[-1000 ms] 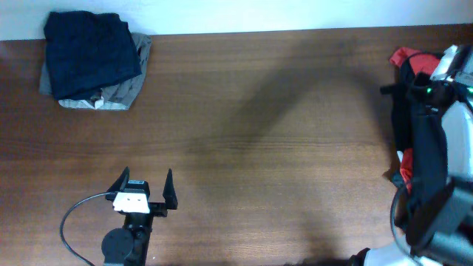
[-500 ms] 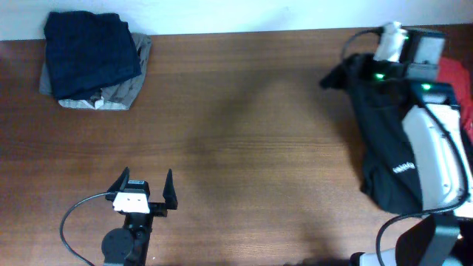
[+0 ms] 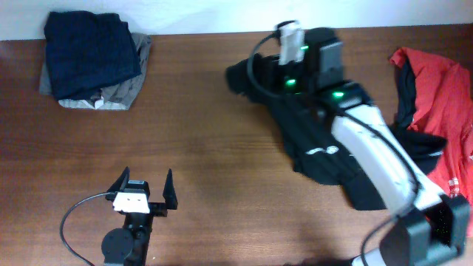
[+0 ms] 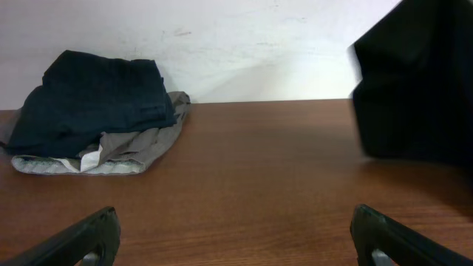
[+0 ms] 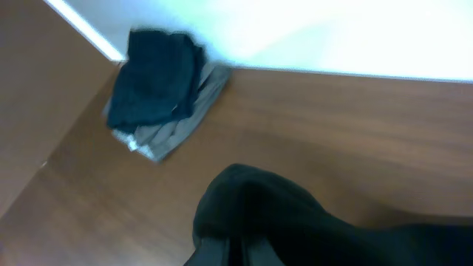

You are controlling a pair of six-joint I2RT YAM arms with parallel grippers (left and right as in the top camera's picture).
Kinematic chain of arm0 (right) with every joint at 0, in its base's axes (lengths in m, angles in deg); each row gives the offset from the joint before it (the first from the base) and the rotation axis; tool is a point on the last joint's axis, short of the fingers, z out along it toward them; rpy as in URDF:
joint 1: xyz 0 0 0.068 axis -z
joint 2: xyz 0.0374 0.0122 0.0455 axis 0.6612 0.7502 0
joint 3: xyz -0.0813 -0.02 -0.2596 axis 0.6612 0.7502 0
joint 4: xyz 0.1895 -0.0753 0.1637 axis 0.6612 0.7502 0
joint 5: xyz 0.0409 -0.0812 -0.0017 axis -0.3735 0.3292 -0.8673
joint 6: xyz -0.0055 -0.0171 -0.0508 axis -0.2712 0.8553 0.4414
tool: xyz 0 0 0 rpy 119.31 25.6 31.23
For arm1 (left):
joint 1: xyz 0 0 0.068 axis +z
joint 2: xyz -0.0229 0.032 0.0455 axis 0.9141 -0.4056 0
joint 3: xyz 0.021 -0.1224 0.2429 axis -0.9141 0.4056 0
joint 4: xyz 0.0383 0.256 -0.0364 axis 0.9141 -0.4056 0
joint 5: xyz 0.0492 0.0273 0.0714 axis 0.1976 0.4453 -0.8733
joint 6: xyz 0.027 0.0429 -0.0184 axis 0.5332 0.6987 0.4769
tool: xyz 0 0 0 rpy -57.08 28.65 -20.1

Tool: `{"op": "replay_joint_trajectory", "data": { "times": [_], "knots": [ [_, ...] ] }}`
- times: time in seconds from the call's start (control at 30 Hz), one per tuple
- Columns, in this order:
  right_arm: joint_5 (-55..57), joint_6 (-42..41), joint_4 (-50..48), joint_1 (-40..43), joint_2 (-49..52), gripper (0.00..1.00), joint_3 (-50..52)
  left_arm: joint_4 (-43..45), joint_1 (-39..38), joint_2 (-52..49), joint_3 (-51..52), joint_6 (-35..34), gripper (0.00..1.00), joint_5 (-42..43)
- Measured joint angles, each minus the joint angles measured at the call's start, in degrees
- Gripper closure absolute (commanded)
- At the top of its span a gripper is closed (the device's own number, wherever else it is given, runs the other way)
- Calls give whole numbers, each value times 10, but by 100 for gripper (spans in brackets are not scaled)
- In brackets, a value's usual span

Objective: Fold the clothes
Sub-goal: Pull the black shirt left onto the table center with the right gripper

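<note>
Currently, R gripper (image 3: 244, 74): clenched on black garment (image 3: 314, 137), mid-table toward far edge.
L gripper (image 3: 146, 179): released, jaws wide, near left.
Red garment (image 3: 436, 81): far right, on table (image 3: 222, 162).
Navy garment (image 3: 92, 52): atop grey garment (image 3: 111, 96), far left.

Garments x5: black garment (image 3: 294, 122), red garment (image 3: 436, 81), navy garment (image 3: 90, 52), grey garment (image 3: 118, 96), another dark garment. Arms x2: left arm (image 3: 127, 238), right arm (image 3: 373, 151). Table (image 3: 222, 155) x1.

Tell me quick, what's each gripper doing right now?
Left gripper: open, empty.
Right gripper: shut on the black garment.
</note>
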Motion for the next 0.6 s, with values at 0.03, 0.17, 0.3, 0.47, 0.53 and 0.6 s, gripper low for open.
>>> {"op": "replay_joint_trajectory", "data": {
  "times": [0.03, 0.17, 0.3, 0.47, 0.53, 0.6],
  "knots": [
    [0, -5, -9, -10, 14, 96, 0, 0, 0, 0, 0, 0, 1, 0],
    [-9, -44, -61, -48, 95, 96, 0, 0, 0, 0, 0, 0, 1, 0],
    [-52, -65, -112, -82, 166, 95, 0, 0, 0, 0, 0, 0, 1, 0],
    [-86, -71, -120, -135, 197, 87, 0, 0, 0, 0, 0, 0, 1, 0],
    [-91, -60, -109, -148, 196, 87, -7, 0, 0, 0, 0, 0, 1, 0],
    [-93, -45, -73, -159, 196, 85, -25, 0, 0, 0, 0, 0, 1, 0]
  ]
}}
